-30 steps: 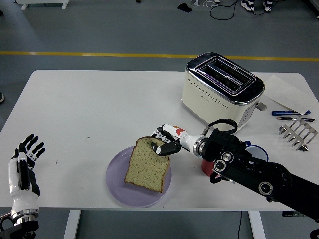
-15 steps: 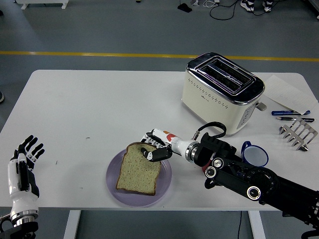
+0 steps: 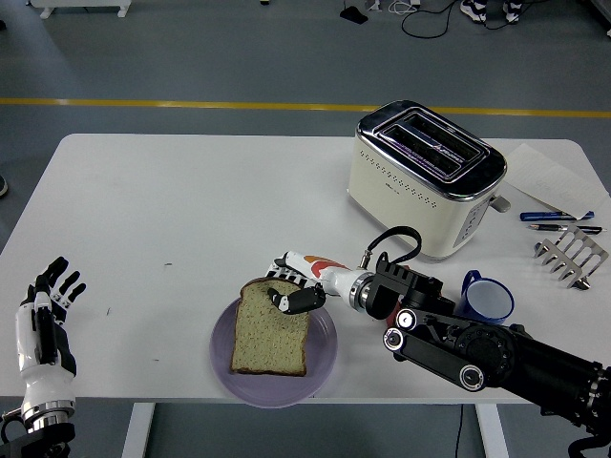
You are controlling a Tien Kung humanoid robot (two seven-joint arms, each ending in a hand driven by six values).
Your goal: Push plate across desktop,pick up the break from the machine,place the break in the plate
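1. The slice of bread [image 3: 271,327] lies flat in the lilac plate [image 3: 321,358], which sits near the white table's [image 3: 172,210] near edge, a little left of the table's middle.
2. The right hand [image 3: 291,289] reaches in from the lower right and pinches the slice's top right corner between curled fingers [image 3: 298,299] and thumb; the grasp is on the bread while the slice rests on the plate.
3. The left hand [image 3: 48,310] stands at the lower left corner by the table's edge, fingers spread upward and holding nothing, well apart from the plate.
4. The plate's front rim comes close to the near edge, leaving only a thin strip of table in front of it.
5. To the left of the plate, and behind it toward the far edge, the tabletop lies bare and wide.
6. The cream two-slot toaster [image 3: 427,176] stands behind and to the right of the plate, both slots showing dark from above.
7. The black right forearm [image 3: 477,348] runs across the table's lower right part, between the plate and the blue cup [image 3: 489,297], which stands just behind the arm.
8. Farther right lie a metal toast rack [image 3: 571,258], two pens [image 3: 558,221] and a sheet of paper [image 3: 544,176] near the right edge.
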